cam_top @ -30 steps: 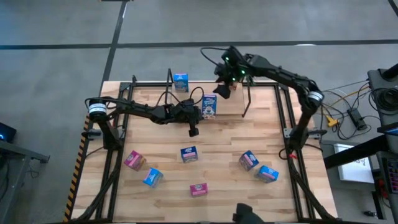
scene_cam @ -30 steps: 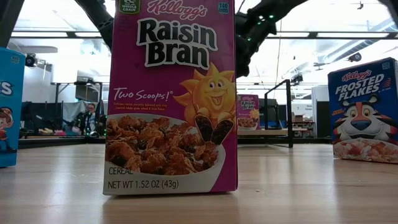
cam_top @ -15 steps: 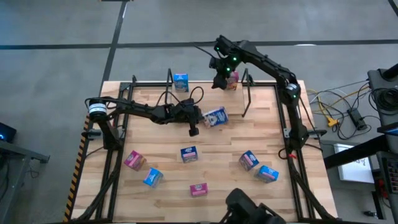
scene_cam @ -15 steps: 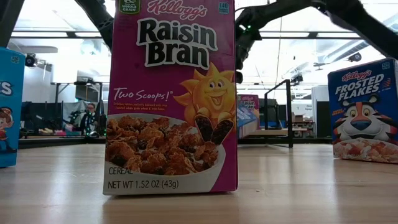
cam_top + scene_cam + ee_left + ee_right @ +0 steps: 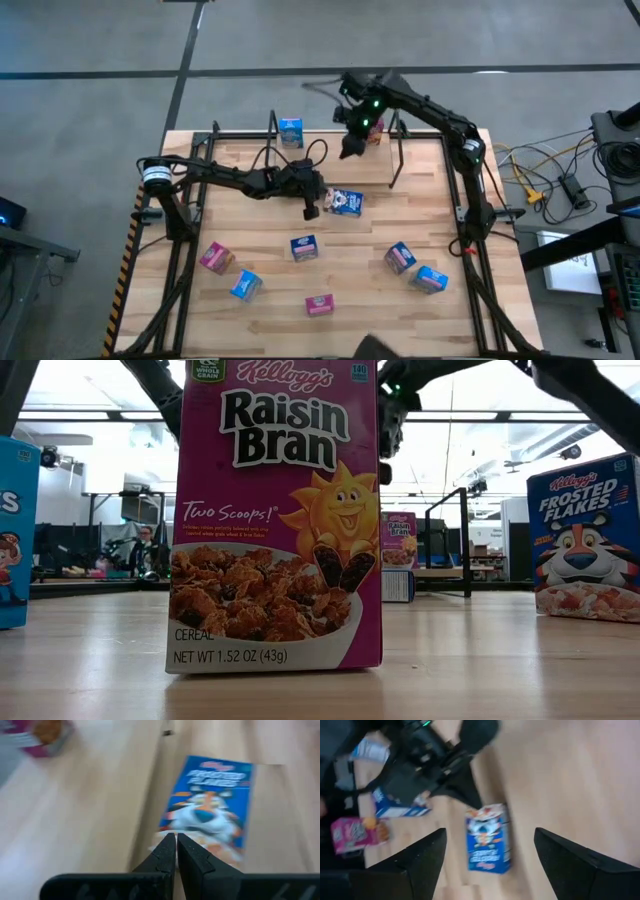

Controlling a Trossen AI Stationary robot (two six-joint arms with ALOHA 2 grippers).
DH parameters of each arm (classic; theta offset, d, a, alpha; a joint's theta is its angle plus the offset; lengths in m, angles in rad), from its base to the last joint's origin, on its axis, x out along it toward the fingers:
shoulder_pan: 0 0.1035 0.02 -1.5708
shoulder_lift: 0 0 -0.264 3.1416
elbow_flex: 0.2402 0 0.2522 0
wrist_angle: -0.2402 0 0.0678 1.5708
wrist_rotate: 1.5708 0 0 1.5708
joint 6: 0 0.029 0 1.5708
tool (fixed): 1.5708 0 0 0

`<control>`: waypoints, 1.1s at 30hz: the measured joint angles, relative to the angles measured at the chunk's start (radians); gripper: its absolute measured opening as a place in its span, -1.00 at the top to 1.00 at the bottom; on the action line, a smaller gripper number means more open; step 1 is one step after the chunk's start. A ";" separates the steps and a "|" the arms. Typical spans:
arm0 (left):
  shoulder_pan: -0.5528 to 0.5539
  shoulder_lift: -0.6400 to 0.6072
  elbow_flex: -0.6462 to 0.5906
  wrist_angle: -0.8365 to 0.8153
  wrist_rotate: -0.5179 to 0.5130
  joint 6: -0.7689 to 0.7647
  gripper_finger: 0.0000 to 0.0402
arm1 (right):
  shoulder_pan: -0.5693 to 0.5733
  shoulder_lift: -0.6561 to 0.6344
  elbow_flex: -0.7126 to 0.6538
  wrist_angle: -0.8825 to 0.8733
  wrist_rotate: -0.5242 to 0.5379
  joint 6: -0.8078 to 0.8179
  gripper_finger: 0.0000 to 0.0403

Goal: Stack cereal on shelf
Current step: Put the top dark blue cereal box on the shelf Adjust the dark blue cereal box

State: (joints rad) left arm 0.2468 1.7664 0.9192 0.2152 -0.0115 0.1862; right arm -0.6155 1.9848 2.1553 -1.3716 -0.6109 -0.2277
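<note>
Nearest the front edge of the table, six cereal boxes stand loose: pink ones and blue ones, none shelved yet. Farther in, mid-table, a blue box lies flat just beside the left gripper, whose fingers are pressed together and hold nothing. Beyond that, at the back edge, the shelf carries one pink box, and another blue box stands to its left. The right gripper hangs near the shelf, fingers spread wide, empty. I'd judge the job barely begun
</note>
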 joint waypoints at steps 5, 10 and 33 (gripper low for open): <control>-0.004 0.003 0.000 -0.010 0.056 0.003 1.00 | 0.101 -0.072 -0.158 0.002 0.000 0.011 -0.27; -0.012 0.003 0.000 -0.050 0.056 -0.001 1.00 | 0.167 -0.218 -0.427 0.159 0.011 0.131 -0.12; -0.012 0.020 0.000 -0.059 0.056 0.007 1.00 | 0.307 -0.615 -1.237 0.810 0.480 0.577 0.93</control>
State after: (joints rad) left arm 0.2344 1.7863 0.9192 0.1558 0.0448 0.1928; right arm -0.3088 1.3697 0.9180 -0.5621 -0.1307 0.3492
